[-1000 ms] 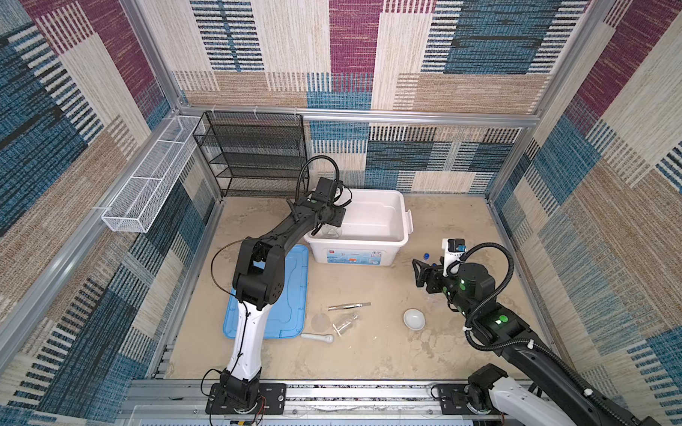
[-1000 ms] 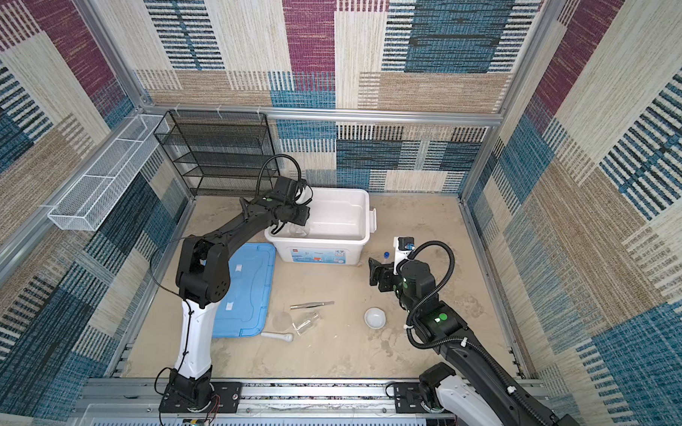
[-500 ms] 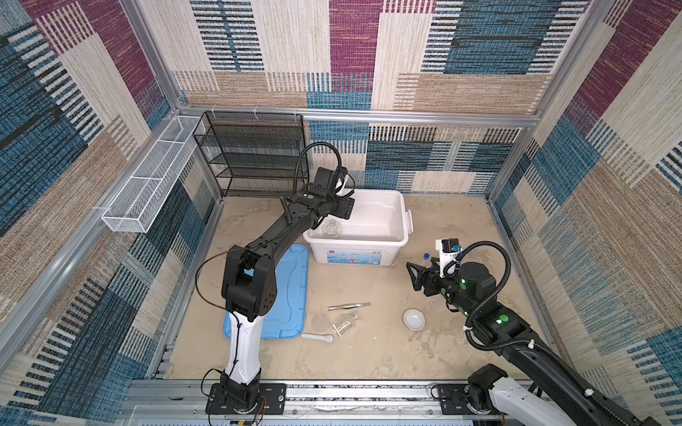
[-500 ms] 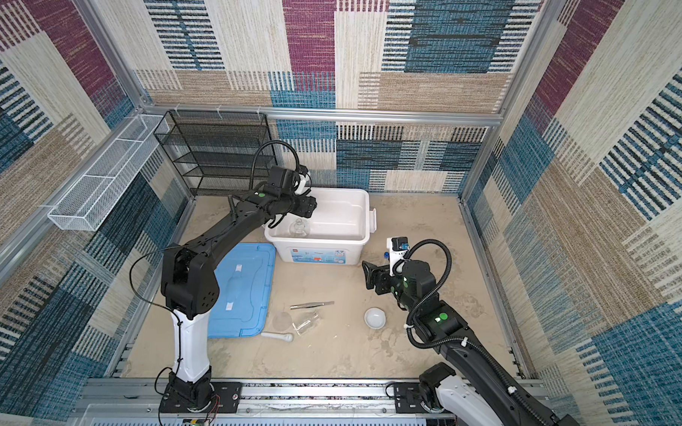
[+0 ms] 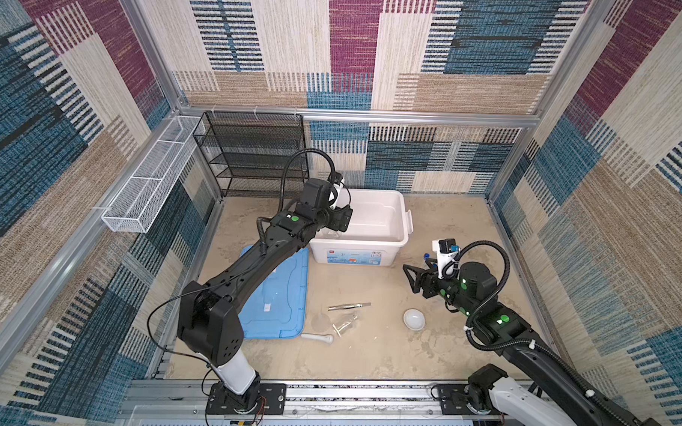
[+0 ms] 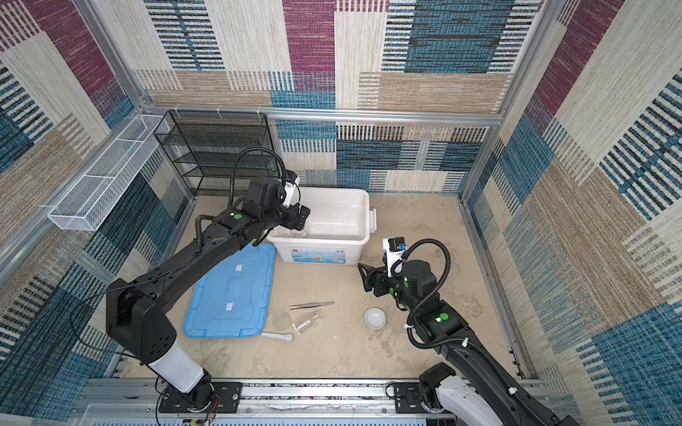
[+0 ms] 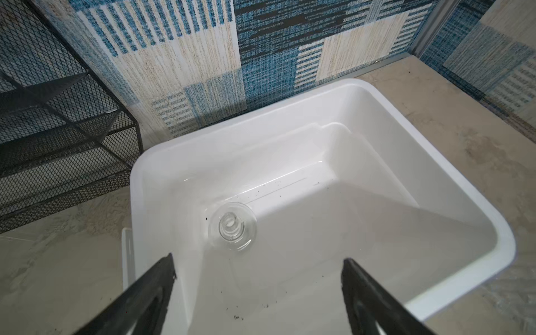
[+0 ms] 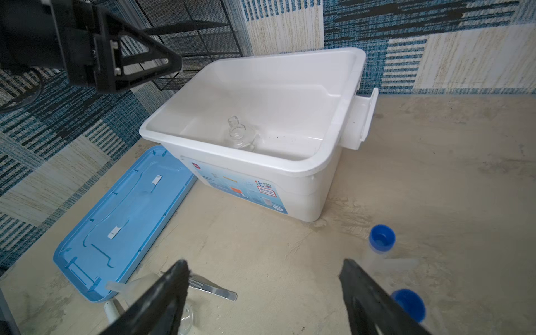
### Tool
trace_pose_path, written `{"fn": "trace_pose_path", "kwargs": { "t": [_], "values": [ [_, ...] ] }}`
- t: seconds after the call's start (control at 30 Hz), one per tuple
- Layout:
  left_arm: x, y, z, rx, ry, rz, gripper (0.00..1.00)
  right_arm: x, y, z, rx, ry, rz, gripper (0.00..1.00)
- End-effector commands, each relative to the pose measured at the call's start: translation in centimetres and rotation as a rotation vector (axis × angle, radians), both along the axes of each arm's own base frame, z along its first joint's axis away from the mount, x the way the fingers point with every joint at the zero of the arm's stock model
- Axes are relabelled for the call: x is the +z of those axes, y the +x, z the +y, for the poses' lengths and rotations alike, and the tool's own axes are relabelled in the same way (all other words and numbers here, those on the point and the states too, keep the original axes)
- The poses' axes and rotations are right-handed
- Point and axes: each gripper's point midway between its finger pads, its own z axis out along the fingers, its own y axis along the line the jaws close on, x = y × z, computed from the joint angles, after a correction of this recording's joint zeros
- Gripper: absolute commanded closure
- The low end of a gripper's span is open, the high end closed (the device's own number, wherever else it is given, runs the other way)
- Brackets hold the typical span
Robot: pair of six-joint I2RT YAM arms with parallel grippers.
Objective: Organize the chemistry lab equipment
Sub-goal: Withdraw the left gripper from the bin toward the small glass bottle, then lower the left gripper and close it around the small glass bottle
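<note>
Left claw [image 7: 258, 262] hangs over the white bin [image 7: 261, 150] with its jaws spread wide and nothing between them. A small clear flask [image 7: 232, 229] stands upright on the bin floor just below and ahead of its fingertips, apart from them. That flask is the only piece I can see inside the bin, so I judge one item put away and the job barely begun. Right claw [image 8: 264, 266] is likewise spread and empty, held well above the sandy floor and apart from the bin's front wall. Close beside one of its fingers lie clear test tubes [image 8: 382, 236], with two blue caps showing in the right wrist view; whether a third is there I cannot tell. Near its other finger are the metal tweezers [image 8: 214, 290]. Past them, farther from the claw, are some clear glass pieces [image 5: 345, 323] and the white pestle [image 5: 317, 337], all loose on the floor. The small white bowl [image 5: 413, 319] sits near the right claw, on the side away from the bin. The blue lid [image 5: 278, 297] lies flat on the floor beneath the left arm, off the bin. Left to do, as I read it, are the tubes, tweezers, glass, pestle and bowl, and perhaps closing the lid at the end. The tubes lie nearest the right claw, which makes them a likely next pick.
</note>
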Motion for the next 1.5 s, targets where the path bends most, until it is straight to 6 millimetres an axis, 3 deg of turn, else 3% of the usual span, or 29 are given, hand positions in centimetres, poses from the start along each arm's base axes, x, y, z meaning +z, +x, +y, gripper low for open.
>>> {"fn": "trace_pose_path", "kwargs": {
  "t": [0.0, 0.17, 0.4, 0.8, 1.1, 1.47],
  "values": [
    [-0.1, -2.4, 1.0, 0.040, 0.082, -0.043, 0.08, 0.6, 0.2, 0.1, -0.005, 0.019, -0.024, 0.16],
    [-1.6, -7.6, 0.8, 0.025, 0.155, -0.052, 0.07, 0.6, 0.4, 0.2, 0.001, 0.015, -0.025, 0.15],
    [-5.8, -13.2, 0.4, -0.040, 0.190, 0.017, 0.07, 0.5, 0.7, 0.1, -0.014, 0.014, -0.029, 0.14],
    [-11.9, -20.3, -2.1, -0.256, 0.347, 0.185, 0.08, 1.0, 1.1, 0.2, -0.024, 0.033, -0.039, 0.13],
    [-16.2, -23.7, -2.3, -0.308, 0.410, 0.352, 0.11, 1.0, 1.2, 0.1, -0.034, 0.043, -0.043, 0.13],
    [-19.3, -24.2, -2.4, -0.292, 0.478, 0.443, 0.11, 0.7, 1.1, 0.1, -0.035, 0.039, -0.036, 0.13]
  ]
}}
